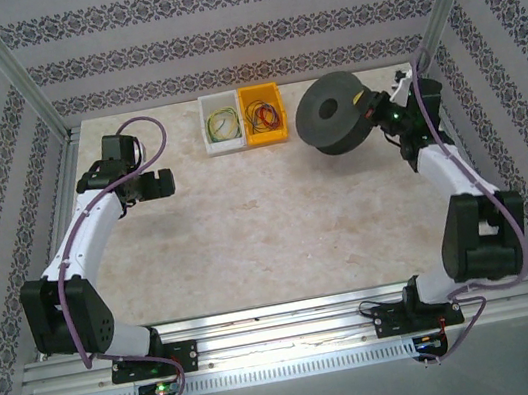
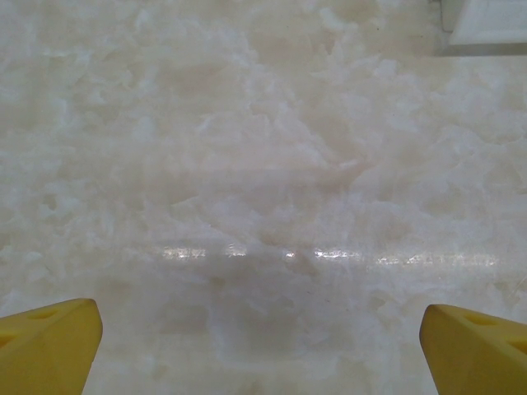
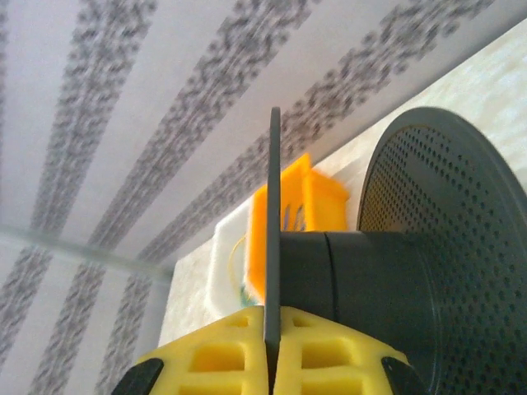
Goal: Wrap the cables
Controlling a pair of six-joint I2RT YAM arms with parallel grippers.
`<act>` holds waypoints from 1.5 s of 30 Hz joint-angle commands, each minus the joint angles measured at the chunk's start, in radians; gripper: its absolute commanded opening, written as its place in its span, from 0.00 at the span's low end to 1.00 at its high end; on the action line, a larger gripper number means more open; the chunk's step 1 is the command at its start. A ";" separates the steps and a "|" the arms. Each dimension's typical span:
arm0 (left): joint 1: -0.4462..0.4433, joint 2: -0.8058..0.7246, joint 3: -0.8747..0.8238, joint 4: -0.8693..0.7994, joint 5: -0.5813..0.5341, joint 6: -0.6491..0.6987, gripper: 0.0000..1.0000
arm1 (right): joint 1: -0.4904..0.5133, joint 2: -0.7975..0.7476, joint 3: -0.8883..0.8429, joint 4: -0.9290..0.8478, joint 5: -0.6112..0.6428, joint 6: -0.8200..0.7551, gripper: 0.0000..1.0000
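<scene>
1. Top external view puts the cables [image 1: 263, 113] at the far middle of the table [image 1: 251, 240]. They lie as loose coloured loops inside 2 bins set side by side, a white bin [image 1: 225, 147] and a yellow bin [image 1: 267, 139].
2. Coiled as they are, the cables have no single long axis, but some strands can be told apart by colour.
3. Just right of the yellow bin, a black spool [image 1: 333, 115] is tilted with 1 face toward the camera. The right gripper [image 1: 372, 106] holds it.
4. In the right wrist view, the right gripper [image 3: 273, 346] has its yellow fingers pressed together on the spool's thin flange [image 3: 273, 214]. The hub [image 3: 346, 276] looks bare.
5. The left gripper [image 1: 149, 188] hovers over bare table with its fingers [image 2: 45, 346] spread wide and nothing between them. The white bin's corner [image 2: 486, 25] lies ahead and to its right.
6. The left arm is probably the one to fetch a cable, since it is free and the bins sit forward and right of its fingers.
</scene>
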 commanded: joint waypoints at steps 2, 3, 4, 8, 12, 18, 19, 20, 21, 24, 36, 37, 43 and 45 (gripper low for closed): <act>-0.009 -0.014 -0.011 -0.019 0.006 -0.003 1.00 | 0.092 -0.111 -0.109 0.109 -0.153 0.063 0.00; -0.010 -0.012 -0.006 -0.024 0.006 -0.001 1.00 | 0.126 -0.132 -0.133 0.116 -0.151 0.073 0.00; -0.010 -0.012 -0.002 -0.029 0.005 -0.001 1.00 | 0.158 -0.141 -0.146 0.116 -0.147 0.075 0.00; -0.011 -0.006 0.014 -0.042 0.002 0.002 1.00 | 0.308 -0.120 -0.180 0.166 -0.119 0.103 0.00; -0.013 -0.004 0.019 -0.043 0.011 -0.007 1.00 | 0.405 0.004 -0.196 0.315 -0.116 0.162 0.00; -0.023 -0.004 0.035 -0.063 -0.001 -0.001 1.00 | 0.431 0.236 -0.201 0.551 -0.153 0.280 0.00; -0.024 -0.004 0.037 -0.064 -0.004 0.001 1.00 | 0.434 0.263 -0.201 0.552 -0.152 0.273 0.00; -0.022 -0.004 0.037 -0.065 -0.006 0.002 1.00 | 0.436 0.289 -0.201 0.552 -0.150 0.267 0.00; -0.025 -0.004 0.037 -0.065 -0.006 0.001 1.00 | 0.439 0.312 -0.201 0.555 -0.151 0.258 0.00; -0.024 0.001 0.036 -0.064 -0.001 -0.001 1.00 | 0.451 0.356 -0.203 0.505 -0.134 0.200 0.00; -0.031 0.016 0.047 -0.067 -0.001 0.003 1.00 | 0.461 0.381 -0.219 0.256 -0.066 -0.001 0.16; -0.030 0.021 0.047 -0.065 -0.001 0.003 1.00 | 0.460 0.378 -0.211 0.231 -0.065 -0.015 0.19; -0.034 0.027 0.044 -0.062 0.006 0.002 1.00 | 0.459 0.311 -0.132 0.026 -0.038 -0.134 0.31; -0.036 0.023 0.045 -0.064 0.004 0.003 1.00 | 0.454 0.271 -0.093 -0.076 -0.012 -0.197 0.41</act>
